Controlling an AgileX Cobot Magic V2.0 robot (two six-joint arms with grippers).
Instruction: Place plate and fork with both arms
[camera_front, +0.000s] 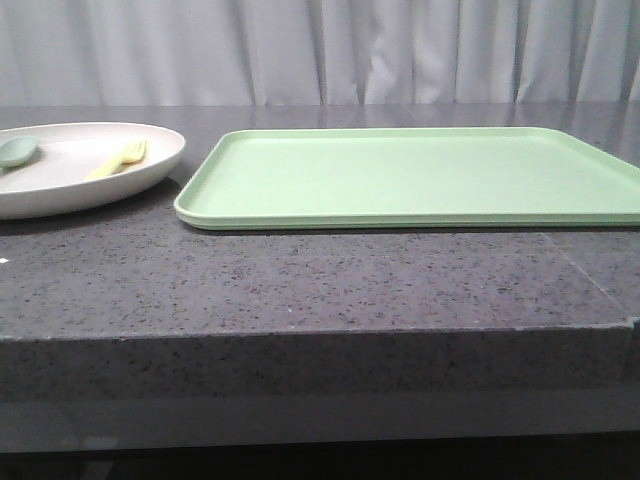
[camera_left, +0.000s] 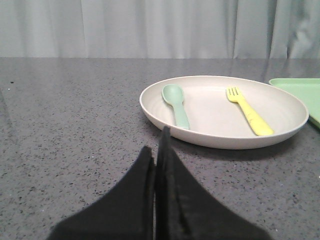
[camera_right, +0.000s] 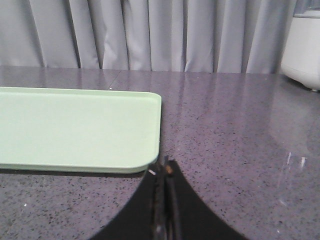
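Observation:
The cream plate (camera_front: 70, 190) sits at the far left of the table, left of the light-green tray (camera_front: 420, 175). In it lie the pale-yellow fork (camera_front: 120, 158) and a grey-green spoon (camera_front: 18, 151). In the left wrist view the plate (camera_left: 165, 117) holds the fork (camera_left: 248, 111) and the spoon (camera_left: 176, 102). My left gripper (camera_left: 156, 142) is shut and empty, just short of the plate's near rim. My right gripper (camera_right: 164, 166) is shut and empty, at the tray's near corner (camera_right: 145, 167). Neither arm shows in the front view.
The grey speckled table (camera_front: 300, 290) has its front edge close to the front camera. A white appliance (camera_right: 302, 45) stands at the back in the right wrist view. Grey curtains hang behind the table. The tray's corner (camera_left: 300, 92) lies beside the plate.

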